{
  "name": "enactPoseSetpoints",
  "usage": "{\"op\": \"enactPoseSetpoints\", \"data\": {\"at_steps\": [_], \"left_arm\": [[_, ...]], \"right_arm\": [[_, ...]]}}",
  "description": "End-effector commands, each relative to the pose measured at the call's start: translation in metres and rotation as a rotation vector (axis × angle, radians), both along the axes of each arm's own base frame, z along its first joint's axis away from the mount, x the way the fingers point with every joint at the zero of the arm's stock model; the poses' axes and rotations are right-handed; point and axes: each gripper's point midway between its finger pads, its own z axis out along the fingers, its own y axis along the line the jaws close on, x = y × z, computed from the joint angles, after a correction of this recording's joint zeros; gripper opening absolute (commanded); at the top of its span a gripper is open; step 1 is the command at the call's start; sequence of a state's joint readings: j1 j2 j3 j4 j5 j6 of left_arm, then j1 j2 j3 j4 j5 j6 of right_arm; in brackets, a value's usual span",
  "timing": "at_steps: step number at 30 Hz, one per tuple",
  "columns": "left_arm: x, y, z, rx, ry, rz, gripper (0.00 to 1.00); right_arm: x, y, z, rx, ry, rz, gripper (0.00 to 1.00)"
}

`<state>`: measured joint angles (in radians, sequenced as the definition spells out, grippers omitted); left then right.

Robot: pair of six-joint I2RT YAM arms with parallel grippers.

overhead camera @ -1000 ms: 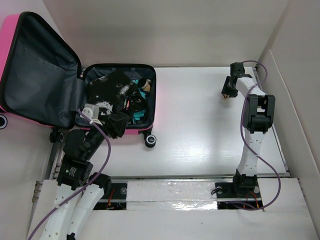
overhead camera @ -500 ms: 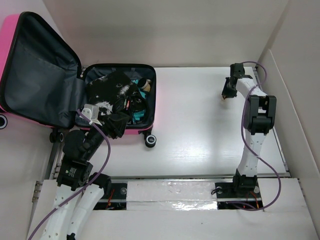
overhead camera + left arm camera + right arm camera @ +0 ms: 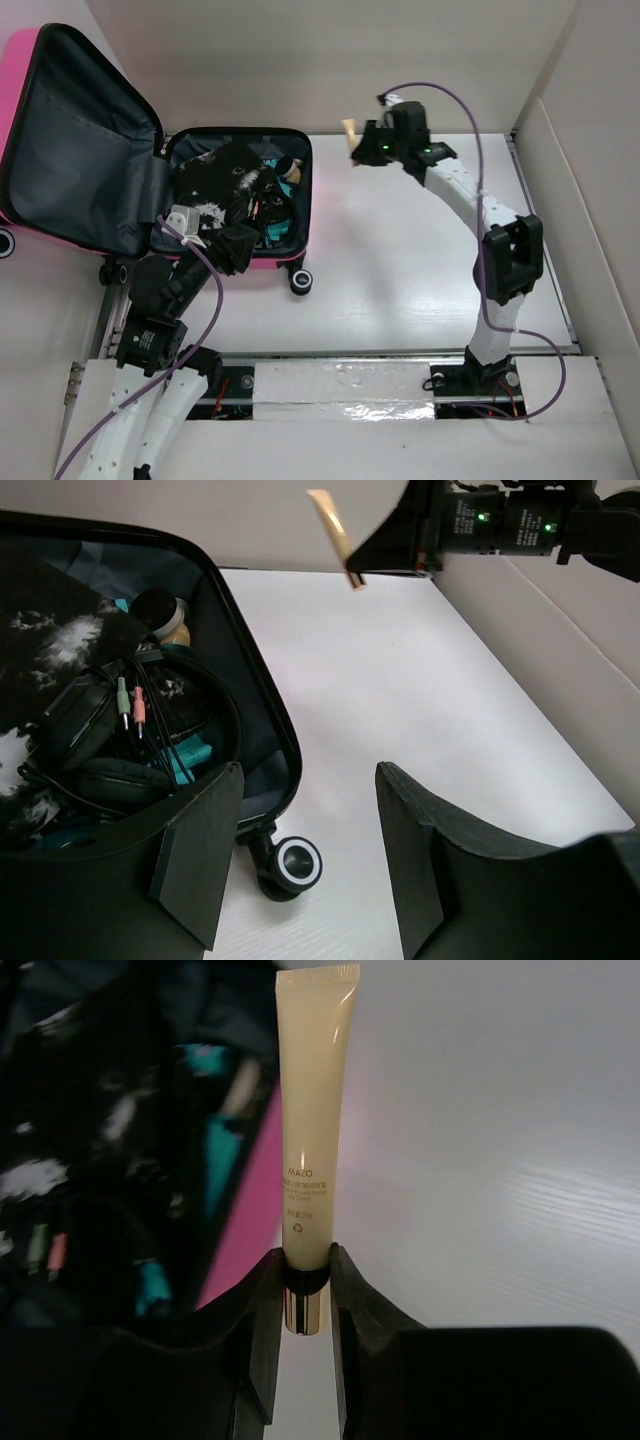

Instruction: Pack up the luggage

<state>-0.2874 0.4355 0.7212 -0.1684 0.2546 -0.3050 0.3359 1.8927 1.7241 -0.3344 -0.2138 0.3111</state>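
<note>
The hot-pink luggage (image 3: 18,70) lies open at the back left, its grey-lined lid (image 3: 80,140) flat to the left. The tray (image 3: 305,180) holds black patterned cloth, headphones, teal items and a small bottle. My right gripper (image 3: 358,148) is shut on a pale yellow cream tube (image 3: 350,130), held in the air just right of the tray; the tube (image 3: 313,1130) points away from the fingers (image 3: 352,1290). It also shows in the left wrist view (image 3: 333,532). My left gripper (image 3: 310,855) is open and empty over the luggage's near rim (image 3: 285,745), above a wheel (image 3: 298,862).
White walls enclose the white table (image 3: 420,260) at the back and right. A second black wheel (image 3: 112,270) sticks out at the luggage's near left. Purple cables trail from both arms.
My right arm has swung from the table's far right corner leftward to beside the luggage, carrying the tube. My left arm has stayed put.
</note>
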Motion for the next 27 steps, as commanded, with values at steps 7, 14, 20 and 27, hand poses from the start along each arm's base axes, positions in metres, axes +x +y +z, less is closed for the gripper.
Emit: {"op": "enactPoseSetpoints", "data": {"at_steps": [7,14,20,27], "left_arm": [[0.013,0.007,0.013,-0.021,-0.026,0.053,0.52],[0.022,0.016,0.008,-0.018,-0.004,0.119,0.52],[0.031,0.025,0.005,-0.012,0.010,0.185,0.52],[0.046,0.047,0.004,-0.050,0.035,0.337,0.36]], "right_arm": [[-0.044,0.215,0.047,0.279,-0.070,0.429,0.52],[-0.061,0.202,0.107,0.377,-0.205,0.452,0.81],[-0.106,0.141,0.066,0.262,-0.239,0.348,0.44],[-0.188,0.093,0.024,0.277,-0.206,0.370,0.00]]}}
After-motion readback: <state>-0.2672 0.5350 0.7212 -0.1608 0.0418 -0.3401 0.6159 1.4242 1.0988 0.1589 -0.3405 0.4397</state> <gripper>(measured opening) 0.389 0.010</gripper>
